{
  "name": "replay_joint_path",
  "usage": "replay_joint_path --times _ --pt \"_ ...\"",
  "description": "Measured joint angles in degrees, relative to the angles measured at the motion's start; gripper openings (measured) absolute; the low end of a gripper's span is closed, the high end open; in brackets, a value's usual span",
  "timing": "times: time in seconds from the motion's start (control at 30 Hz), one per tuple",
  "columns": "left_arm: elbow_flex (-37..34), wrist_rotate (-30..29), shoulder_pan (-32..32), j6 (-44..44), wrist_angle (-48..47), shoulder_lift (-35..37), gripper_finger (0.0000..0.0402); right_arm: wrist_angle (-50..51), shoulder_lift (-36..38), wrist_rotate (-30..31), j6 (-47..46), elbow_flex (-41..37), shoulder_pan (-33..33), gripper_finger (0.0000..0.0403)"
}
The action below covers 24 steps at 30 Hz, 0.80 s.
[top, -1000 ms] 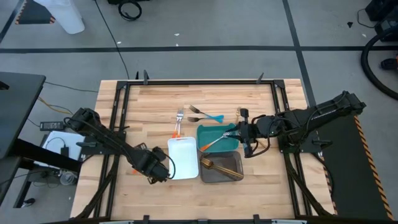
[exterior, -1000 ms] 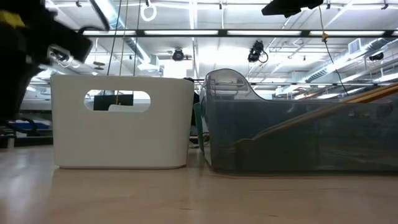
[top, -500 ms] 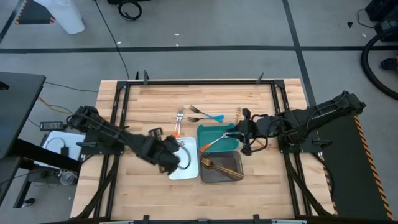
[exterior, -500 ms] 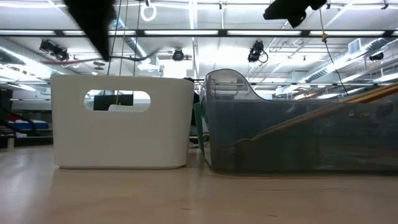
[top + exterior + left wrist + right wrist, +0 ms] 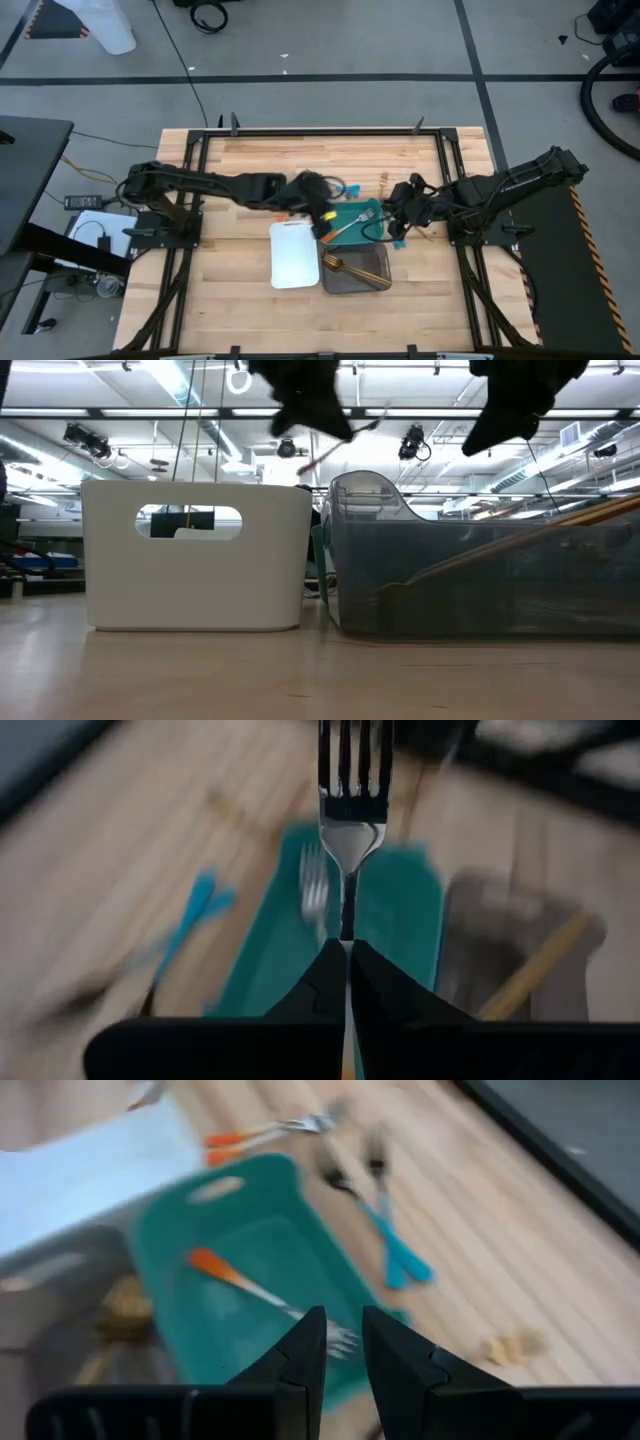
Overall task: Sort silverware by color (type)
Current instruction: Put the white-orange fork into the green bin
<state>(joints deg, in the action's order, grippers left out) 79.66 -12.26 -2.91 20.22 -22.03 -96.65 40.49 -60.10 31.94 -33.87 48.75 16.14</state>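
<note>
Over the teal tray (image 5: 352, 212), left gripper (image 5: 347, 952) clamps a fork (image 5: 352, 780), apparently orange-handled; next, carry to the right tray; right gripper (image 5: 343, 1342), slightly apart, moves.

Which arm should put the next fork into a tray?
The left. Its gripper is shut on a fork and hangs by the teal tray. The right gripper holds nothing.

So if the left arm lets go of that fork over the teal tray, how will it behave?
The fork, pinched by its thin neck in the left end effector, looks stiff and light. Smooth metal may slip or pivot. Dropped, it would probably clatter flat into the teal tray beside the orange-handled fork.
</note>
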Motion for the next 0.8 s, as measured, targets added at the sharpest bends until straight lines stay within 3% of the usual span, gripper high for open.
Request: replay_joint_path --times 0.13,0.27,0.47,0.67,0.8 --pt "0.0 2.5 2.3 -3.3 9.9 -3.7 0.0011 5.1 0.4 2.1 -3.8 0.0 0.0 0.0079" --pt "0.0 6.7 4.6 -3.3 12.8 -7.9 0.0011 8.0 0.5 2.8 -7.4 0.0 0.5 0.0079" --pt "0.0 13.0 6.9 -0.1 12.2 -12.5 0.0011 8.5 0.8 4.6 -6.7 0.0 2.0 0.0079" --pt "0.7 13.6 6.8 0.4 11.6 -14.1 0.0011 8.4 1.0 5.0 -5.5 0.0 2.1 0.0079" --pt "5.5 13.5 6.3 -0.2 5.2 -16.5 0.0011 8.1 1.2 5.4 -4.9 0.0 2.1 0.0079"
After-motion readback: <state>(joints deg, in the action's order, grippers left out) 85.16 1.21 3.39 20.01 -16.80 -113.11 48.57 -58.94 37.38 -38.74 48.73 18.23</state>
